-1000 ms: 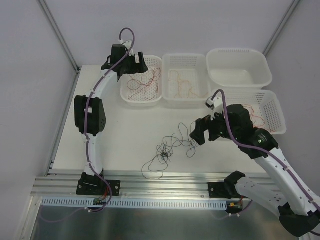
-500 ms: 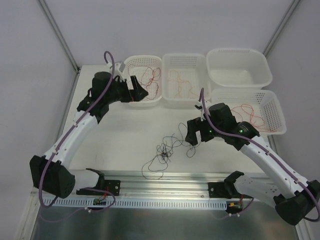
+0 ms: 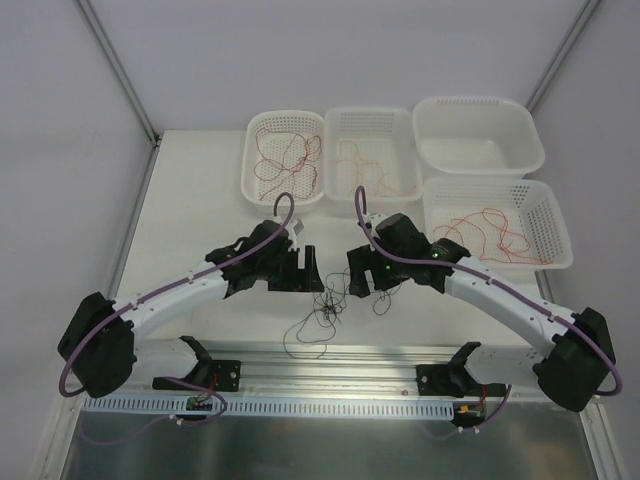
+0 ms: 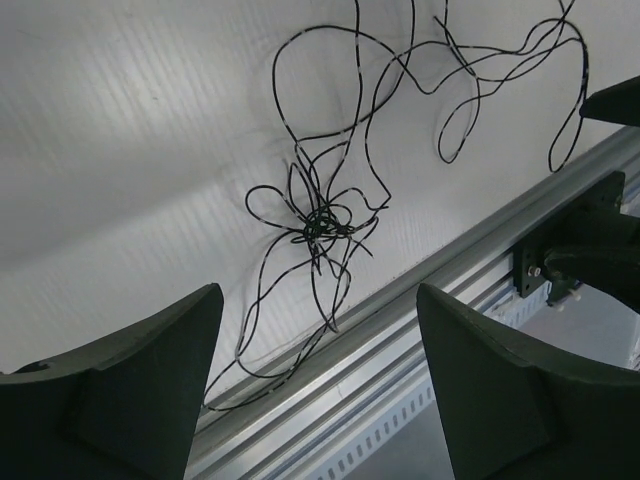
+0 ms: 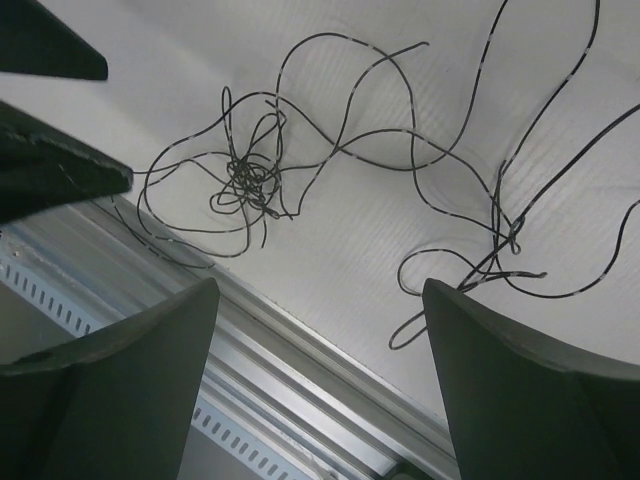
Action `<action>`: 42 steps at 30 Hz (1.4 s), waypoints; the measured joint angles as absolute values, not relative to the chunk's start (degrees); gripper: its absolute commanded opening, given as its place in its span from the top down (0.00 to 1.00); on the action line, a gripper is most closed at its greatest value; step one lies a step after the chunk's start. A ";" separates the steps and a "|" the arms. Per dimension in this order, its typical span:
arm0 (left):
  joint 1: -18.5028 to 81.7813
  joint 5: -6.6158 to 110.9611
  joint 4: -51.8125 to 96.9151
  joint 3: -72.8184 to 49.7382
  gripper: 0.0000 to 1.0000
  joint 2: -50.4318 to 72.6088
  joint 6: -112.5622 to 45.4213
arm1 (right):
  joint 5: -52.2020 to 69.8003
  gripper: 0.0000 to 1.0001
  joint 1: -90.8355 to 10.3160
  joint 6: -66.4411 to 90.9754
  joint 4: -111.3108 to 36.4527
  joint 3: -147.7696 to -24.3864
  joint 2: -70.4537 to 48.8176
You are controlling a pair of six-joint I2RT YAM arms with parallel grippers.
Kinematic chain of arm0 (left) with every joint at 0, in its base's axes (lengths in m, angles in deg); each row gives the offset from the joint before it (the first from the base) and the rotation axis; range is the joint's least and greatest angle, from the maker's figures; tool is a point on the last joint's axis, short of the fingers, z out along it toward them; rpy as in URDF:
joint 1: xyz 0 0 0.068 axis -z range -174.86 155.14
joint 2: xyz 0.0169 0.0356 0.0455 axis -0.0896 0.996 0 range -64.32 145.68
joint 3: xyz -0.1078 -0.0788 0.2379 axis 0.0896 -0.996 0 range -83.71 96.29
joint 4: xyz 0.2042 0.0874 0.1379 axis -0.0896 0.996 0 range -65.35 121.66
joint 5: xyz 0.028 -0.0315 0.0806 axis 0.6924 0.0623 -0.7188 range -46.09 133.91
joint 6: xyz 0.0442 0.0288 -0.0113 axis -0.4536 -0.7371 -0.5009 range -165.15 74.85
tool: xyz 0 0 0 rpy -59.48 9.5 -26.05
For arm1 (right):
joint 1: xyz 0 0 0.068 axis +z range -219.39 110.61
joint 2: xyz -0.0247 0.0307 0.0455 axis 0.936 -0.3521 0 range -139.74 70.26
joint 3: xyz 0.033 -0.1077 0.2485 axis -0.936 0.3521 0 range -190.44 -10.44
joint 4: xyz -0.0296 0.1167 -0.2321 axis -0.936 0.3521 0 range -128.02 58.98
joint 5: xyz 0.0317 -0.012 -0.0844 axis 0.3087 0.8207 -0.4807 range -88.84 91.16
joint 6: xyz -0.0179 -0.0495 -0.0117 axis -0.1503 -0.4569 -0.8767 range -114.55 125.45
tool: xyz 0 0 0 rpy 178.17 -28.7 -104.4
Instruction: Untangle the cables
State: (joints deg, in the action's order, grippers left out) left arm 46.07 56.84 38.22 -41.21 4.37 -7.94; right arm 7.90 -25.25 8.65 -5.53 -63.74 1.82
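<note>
Table [image 3: 190,210]: four white baskets [image 3: 478,101] at far and right side, red and orange wires [image 3: 290,160] in three. Left gripper [image 3: 303,270] and right gripper [image 3: 357,281] both jaws wide, empty, flanking black cables [image 3: 328,305], knotted clump at near edge, centre.

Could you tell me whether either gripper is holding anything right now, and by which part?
Nothing is held: the left gripper and right gripper hang open above the black cable tangle.
</note>
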 measured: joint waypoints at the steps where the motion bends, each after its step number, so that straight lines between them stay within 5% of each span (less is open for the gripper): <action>1: 47.55 56.66 38.17 -40.86 0.25 6.14 -7.41 | 7.51 0.15 -24.92 9.40 -6.10 -63.50 0.97; 4: 50.74 55.88 37.69 -39.79 0.37 11.21 -6.21 | 4.10 0.16 -24.77 11.89 -6.54 -62.54 -0.50; 8: 52.06 55.40 37.26 -39.07 0.69 16.83 -4.70 | -1.34 0.17 -24.79 14.58 -6.47 -61.71 -1.81; 9: 52.03 55.31 37.41 -39.07 0.87 17.57 -4.44 | -2.20 0.17 -24.83 15.04 -6.50 -61.69 -2.53; 11: 52.01 55.09 37.45 -39.07 1.00 18.20 -4.20 | -3.36 0.17 -24.85 15.54 -6.56 -61.64 -4.56; 19: 48.27 51.20 42.26 -35.66 1.00 11.08 -8.59 | -4.12 0.22 -25.51 16.02 -6.87 -61.32 -12.21; 34: 41.15 53.95 44.73 -32.64 1.00 4.37 -11.76 | 9.58 0.40 -22.06 9.35 -21.21 -63.63 -6.18; 42: 41.15 53.93 44.73 -33.51 1.00 4.37 -11.65 | 17.98 0.47 -21.44 10.58 -37.77 -64.51 -19.69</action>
State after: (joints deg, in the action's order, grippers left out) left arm 41.15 53.93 44.73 -33.51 4.37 -11.65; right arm 17.98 -21.44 10.58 -37.77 -64.51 -19.69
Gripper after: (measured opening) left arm 0.008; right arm 0.545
